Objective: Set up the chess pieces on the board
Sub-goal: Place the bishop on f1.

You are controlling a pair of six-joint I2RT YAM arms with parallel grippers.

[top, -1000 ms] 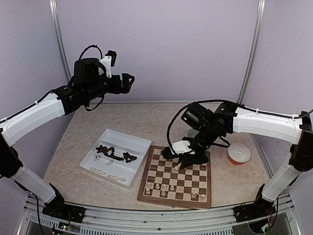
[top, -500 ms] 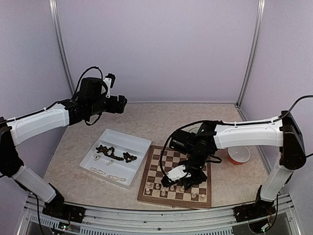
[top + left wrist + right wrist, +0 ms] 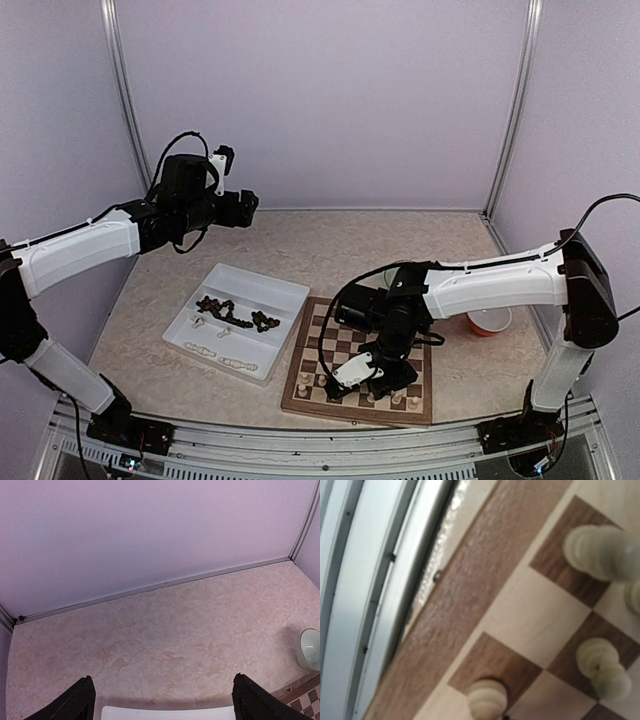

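The board (image 3: 325, 335) is checked light tan and dark brown, with a brown rim. Cream-white chess pieces (image 3: 600, 550); dark brown-black pieces (image 3: 225, 308); white tray (image 3: 270, 290); beige marbled bench (image 3: 300, 250); orange bowl (image 3: 488, 313).

Lavender walls (image 3: 320, 100), beige marbled tabletop (image 3: 330, 250)

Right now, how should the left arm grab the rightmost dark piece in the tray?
Straight down from above, probably: the white tray walls off a side approach. The rightmost dark piece lies against other dark pieces, leaving little room for the open left gripper. Pinch across its narrow body; its lie is too small to tell.
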